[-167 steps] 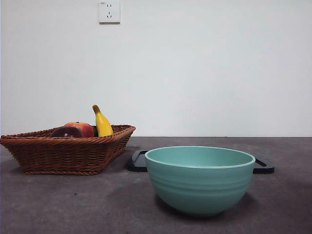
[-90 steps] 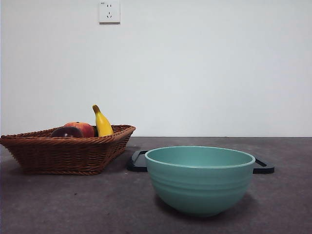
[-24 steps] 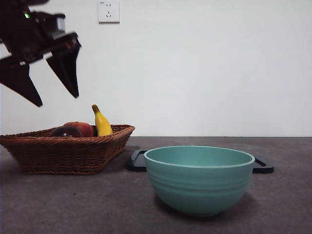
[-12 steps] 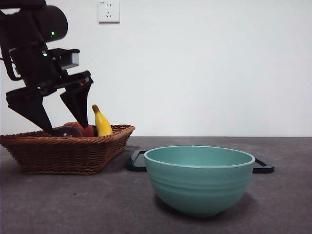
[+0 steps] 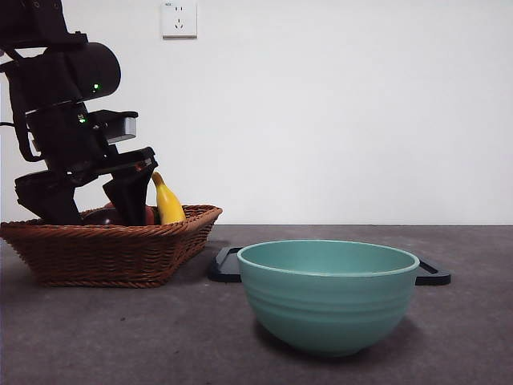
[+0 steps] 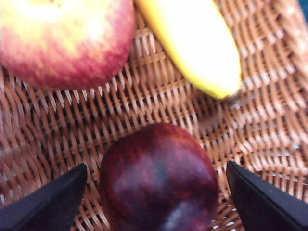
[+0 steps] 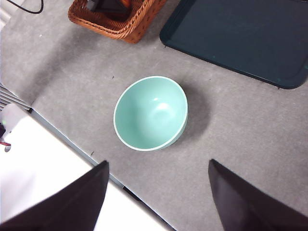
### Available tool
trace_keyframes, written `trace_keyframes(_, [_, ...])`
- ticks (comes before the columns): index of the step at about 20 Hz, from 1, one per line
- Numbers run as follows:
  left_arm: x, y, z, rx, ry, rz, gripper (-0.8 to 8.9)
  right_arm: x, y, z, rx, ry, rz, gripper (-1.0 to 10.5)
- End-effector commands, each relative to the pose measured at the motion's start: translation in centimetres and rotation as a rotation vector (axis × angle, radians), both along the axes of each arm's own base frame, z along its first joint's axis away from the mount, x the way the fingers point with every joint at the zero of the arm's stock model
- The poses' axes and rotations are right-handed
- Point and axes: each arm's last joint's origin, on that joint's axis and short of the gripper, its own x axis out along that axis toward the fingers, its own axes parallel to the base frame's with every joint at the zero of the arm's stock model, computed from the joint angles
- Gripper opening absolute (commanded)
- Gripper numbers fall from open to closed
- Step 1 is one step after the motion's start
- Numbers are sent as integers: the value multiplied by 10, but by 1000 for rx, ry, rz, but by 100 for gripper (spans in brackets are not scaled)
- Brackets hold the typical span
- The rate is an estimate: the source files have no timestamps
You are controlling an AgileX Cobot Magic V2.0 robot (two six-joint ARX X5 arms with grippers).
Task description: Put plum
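— Maroon, almost black: where does the plum (image 6: 159,178) lie?
— On the weave of the wicker basket (image 5: 112,249), near the red apple (image 6: 62,41) and the banana (image 6: 192,43).
— And the left gripper (image 6: 156,195)?
— Down inside the basket, jaws spread wide either side of the plum, gripping nothing.
— The right gripper (image 7: 159,192)?
— High above the green bowl (image 7: 150,113) and dark tray (image 7: 240,38), jaws apart, empty.

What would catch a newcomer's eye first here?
The left pincer, black and bulky, reaches down into the wicker basket, its jaws open either side of the dark plum. In the foreground stands a large teal bowl, empty, in front of a dark tray.
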Motion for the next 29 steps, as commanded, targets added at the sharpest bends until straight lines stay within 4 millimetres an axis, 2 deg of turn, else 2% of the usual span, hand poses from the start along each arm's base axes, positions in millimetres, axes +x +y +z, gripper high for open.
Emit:
trace_keyframes(1, [5,-3,-1,7,-7,-14,333,0,1,6,10,-12,-2,328])
trace_keyframes(6, [5,-3,0,6,-4,-14,302,0,1,6,10,-13,-2,328])
trace_keyframes(9, [2,-2,11,-2,-33,-14,302,0,1,6,10,-13,-3,328])
trace_keyframes(13, [-14,-1,48,-47,-134,-30,302,0,1,6,10,-16,-2,328])
trace_keyframes(17, [-47,-9,93,-126,-223,-109,302,1,1,6,10,-17,-3,328])
trace_keyframes(20, [-80,-25,118,-213,-249,-231,302,1,1,6,12,-25,-3,328])
trace_keyframes(22, [-96,-40,126,-241,-261,-310,302,1,1,6,12,-25,-3,328])
trace_keyframes(29, [-128,-99,120,-272,-233,-547,302,1,1,6,11,-22,-3,328])
